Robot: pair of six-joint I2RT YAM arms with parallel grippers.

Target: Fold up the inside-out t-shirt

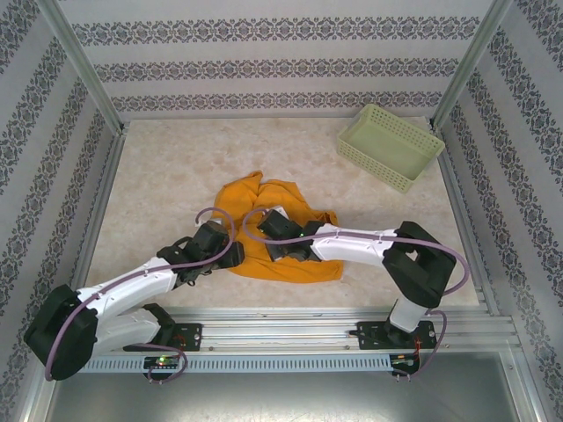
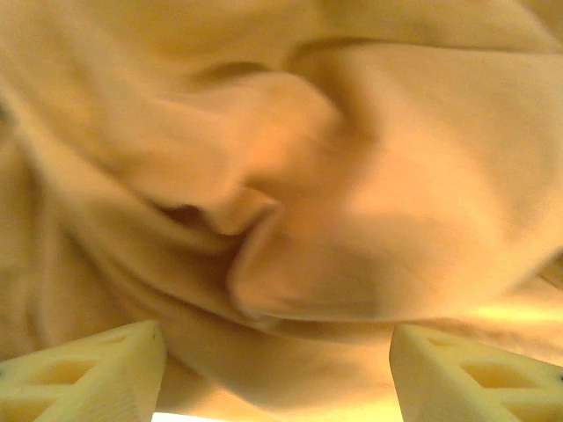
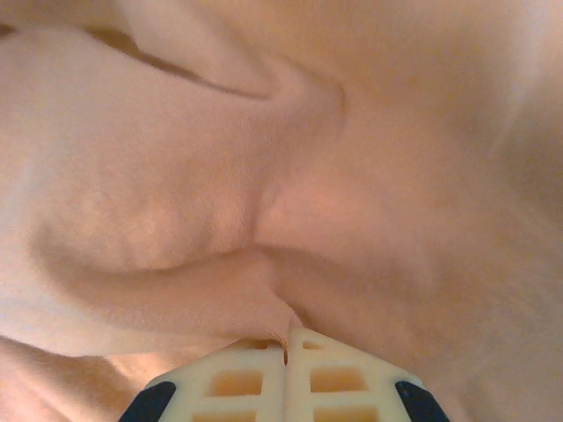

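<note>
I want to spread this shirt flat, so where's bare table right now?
Bare table runs along the back wall left of the green lattice basket, and down the left side of the t-shirt. Another patch sits between t-shirt and right rail. Crowded: near centre, where left gripper and right gripper meet the t-shirt.

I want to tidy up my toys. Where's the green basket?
In the top view, the basket sits far right on the table, apart from the shirt.

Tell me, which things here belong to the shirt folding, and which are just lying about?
In the job: t-shirt, crumpled on the table; left tool, open over it; right tool, shut on a pinch of it.
Lying about: green basket, far right corner, apart from the t-shirt.
</note>
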